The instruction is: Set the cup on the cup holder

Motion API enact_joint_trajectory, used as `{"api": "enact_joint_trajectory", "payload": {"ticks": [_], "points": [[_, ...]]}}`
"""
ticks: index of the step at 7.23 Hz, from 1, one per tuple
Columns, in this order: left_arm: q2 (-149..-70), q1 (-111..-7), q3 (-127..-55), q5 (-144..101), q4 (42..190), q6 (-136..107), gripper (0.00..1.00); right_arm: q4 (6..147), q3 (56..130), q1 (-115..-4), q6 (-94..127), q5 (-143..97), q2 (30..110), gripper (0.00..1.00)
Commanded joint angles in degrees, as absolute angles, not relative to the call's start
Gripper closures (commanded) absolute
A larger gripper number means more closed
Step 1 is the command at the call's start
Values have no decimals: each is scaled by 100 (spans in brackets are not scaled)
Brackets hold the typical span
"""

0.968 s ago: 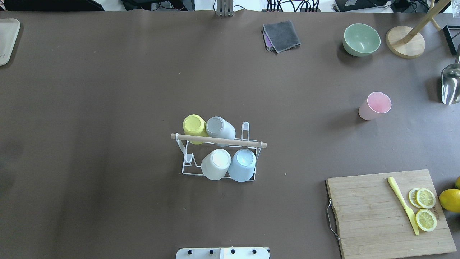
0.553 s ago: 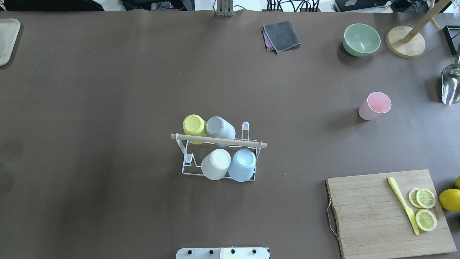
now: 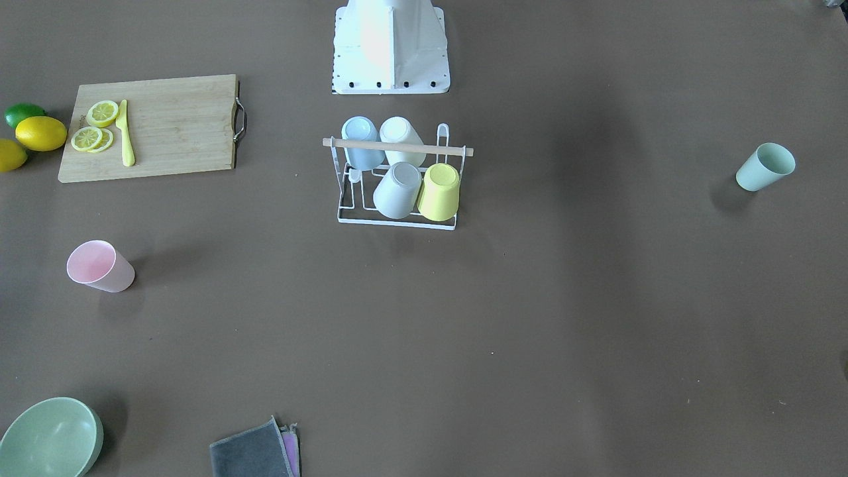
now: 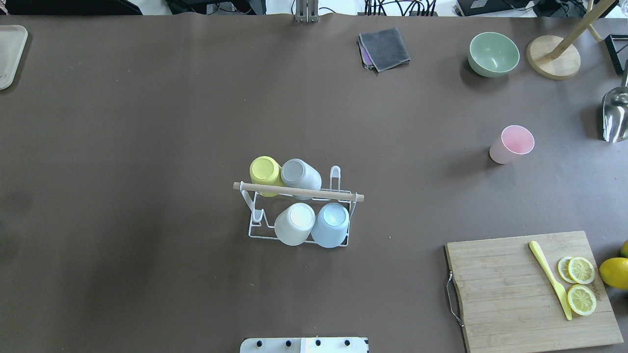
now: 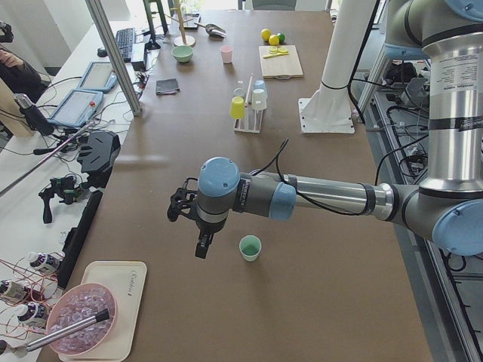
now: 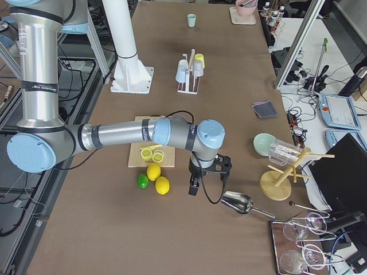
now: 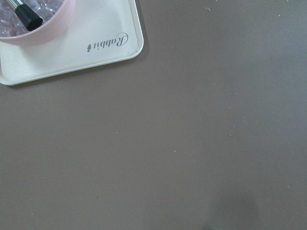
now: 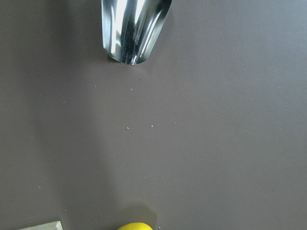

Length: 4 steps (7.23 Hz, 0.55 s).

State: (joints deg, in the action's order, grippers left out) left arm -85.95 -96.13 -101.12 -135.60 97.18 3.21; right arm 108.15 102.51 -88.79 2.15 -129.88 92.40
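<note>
The white wire cup holder [image 4: 255,226] with a wooden rod handle stands mid-table and carries yellow, grey, white and blue cups upside down. It also shows in the front view [image 3: 397,224]. A pink cup [image 4: 512,143] stands upright at the right. A pale green cup [image 3: 765,167] stands upright far on my left side, and it shows in the left side view [image 5: 250,247]. My left gripper [image 5: 201,243] hovers beside the green cup. My right gripper [image 6: 195,186] hovers near the lemons and the scoop. The right one is open; I cannot tell whether the left one is open or shut.
A cutting board [image 4: 515,294] with lemon slices and a yellow knife lies front right, with a lemon [image 4: 614,272] beside it. A green bowl [image 4: 493,54], a grey cloth [image 4: 385,49], a metal scoop [image 4: 615,115] and a wooden stand [image 4: 553,56] are at the back right. A white tray [image 7: 86,52] lies at the far left.
</note>
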Motion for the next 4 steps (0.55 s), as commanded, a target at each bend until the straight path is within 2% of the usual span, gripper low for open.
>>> {"api": "enact_joint_trajectory", "payload": {"ticks": [1, 4], "points": [[-8640, -9948, -10099, -13605, 9686, 255, 2, 11037, 10554, -8238, 246, -12754, 9150, 0], [-8648, -10239, -10090, -13788, 9520, -567, 2, 12029, 10617, -7773, 246, -12709, 8247, 0]]}}
